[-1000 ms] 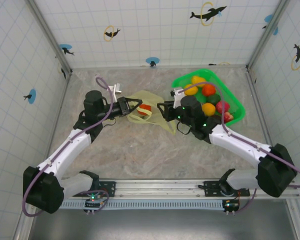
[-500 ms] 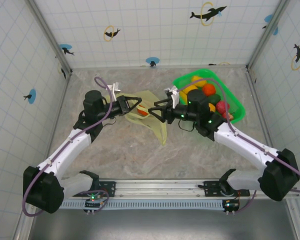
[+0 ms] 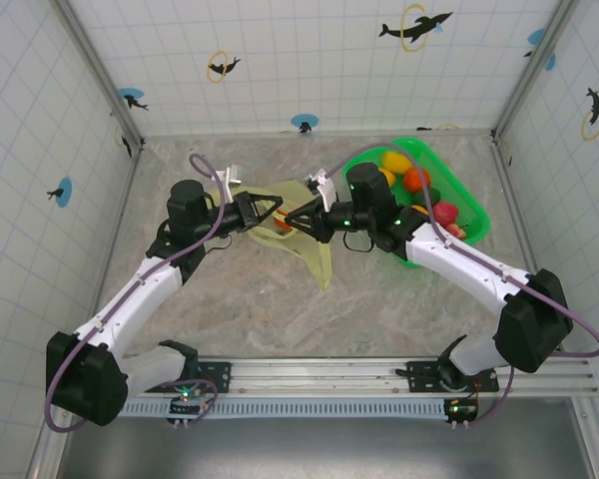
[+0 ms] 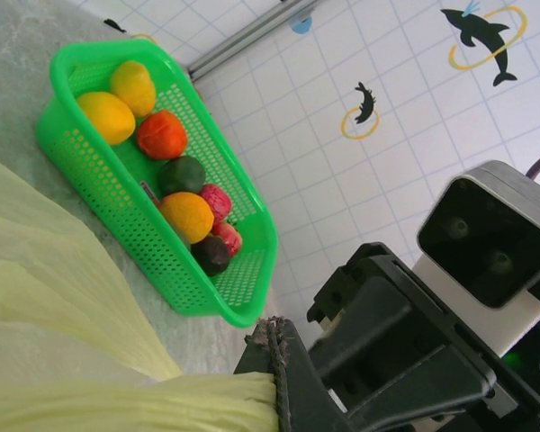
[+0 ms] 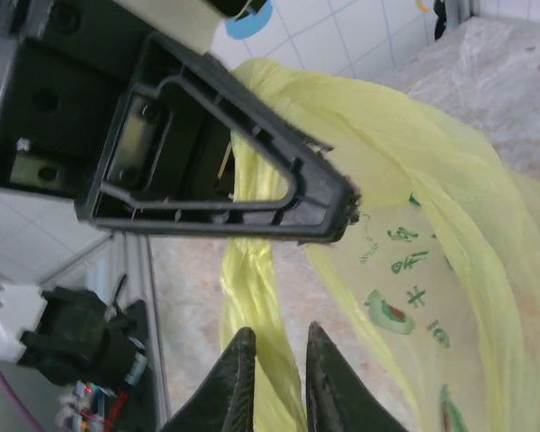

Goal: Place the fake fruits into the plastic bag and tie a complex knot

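The plastic bag hangs stretched between the two claws near the middle of the bench. Its lower corner lies on the bench surface. The left claw is closed and pinches the bag's upper edge from the left side. The right claw meets it from the right, very near, tip against tip.

In the right wrist view the two fingers of the right claw stand almost together, with a twisted pale yellow strip of the bag caught between them. Green and red printed marks show on the bag wall beside.

A small red-orange spot shows through the thin plastic just under the two claws. I cannot tell what it is.

The other fake fruits lie in the green tray at the far right of the bench, well apart from the bag: two yellow, one red-orange, one dark green, one orange, two reddish and one blackish.
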Action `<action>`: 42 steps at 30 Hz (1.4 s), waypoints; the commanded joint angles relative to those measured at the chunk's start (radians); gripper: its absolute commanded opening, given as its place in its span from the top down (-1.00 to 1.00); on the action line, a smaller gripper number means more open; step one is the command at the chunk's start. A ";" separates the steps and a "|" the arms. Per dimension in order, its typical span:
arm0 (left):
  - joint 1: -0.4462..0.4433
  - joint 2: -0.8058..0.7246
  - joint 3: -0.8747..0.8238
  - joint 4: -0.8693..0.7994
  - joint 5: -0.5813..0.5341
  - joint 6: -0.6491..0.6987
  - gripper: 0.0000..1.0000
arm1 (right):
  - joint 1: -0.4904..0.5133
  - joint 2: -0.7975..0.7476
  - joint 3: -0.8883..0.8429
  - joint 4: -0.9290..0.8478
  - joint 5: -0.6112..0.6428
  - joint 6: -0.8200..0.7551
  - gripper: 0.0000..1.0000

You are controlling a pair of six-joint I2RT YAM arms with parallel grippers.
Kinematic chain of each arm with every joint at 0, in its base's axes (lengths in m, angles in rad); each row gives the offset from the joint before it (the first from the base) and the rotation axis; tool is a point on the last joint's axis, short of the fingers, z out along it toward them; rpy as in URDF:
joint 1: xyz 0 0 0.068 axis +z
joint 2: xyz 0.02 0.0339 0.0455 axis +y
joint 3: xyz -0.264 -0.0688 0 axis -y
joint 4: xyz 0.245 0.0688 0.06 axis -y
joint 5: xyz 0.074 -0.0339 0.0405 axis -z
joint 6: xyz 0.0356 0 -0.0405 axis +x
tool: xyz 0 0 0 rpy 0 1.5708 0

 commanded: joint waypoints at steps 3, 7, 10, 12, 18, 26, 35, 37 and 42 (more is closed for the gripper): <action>0.002 0.004 0.034 -0.019 -0.008 0.032 1.00 | 0.003 -0.032 -0.008 0.018 0.010 0.024 1.00; 0.003 -0.004 0.037 -0.028 -0.001 0.046 0.83 | 0.005 -0.029 0.008 0.001 0.032 0.023 1.00; 0.004 -0.021 0.038 -0.051 -0.007 0.066 0.47 | 0.005 -0.030 0.008 0.005 0.040 0.038 1.00; 0.003 -0.035 0.044 -0.073 -0.007 0.089 0.09 | 0.003 -0.031 0.011 0.012 0.047 0.061 1.00; 0.004 -0.103 0.080 -0.222 -0.068 0.288 -0.24 | -0.006 -0.019 0.043 0.008 0.055 0.114 1.00; -0.157 -0.137 0.076 -0.414 -0.200 0.663 -0.28 | 0.002 0.018 0.098 -0.003 0.046 0.161 1.00; -0.228 -0.063 0.165 -0.484 -0.418 0.783 -0.24 | 0.037 0.047 0.136 -0.012 0.081 0.172 1.00; -0.238 -0.060 0.167 -0.477 -0.471 0.785 -0.20 | 0.041 0.048 0.137 -0.011 0.087 0.177 1.00; -0.250 -0.087 0.149 -0.409 -0.523 0.763 -0.11 | 0.048 0.045 0.128 0.007 0.095 0.198 1.00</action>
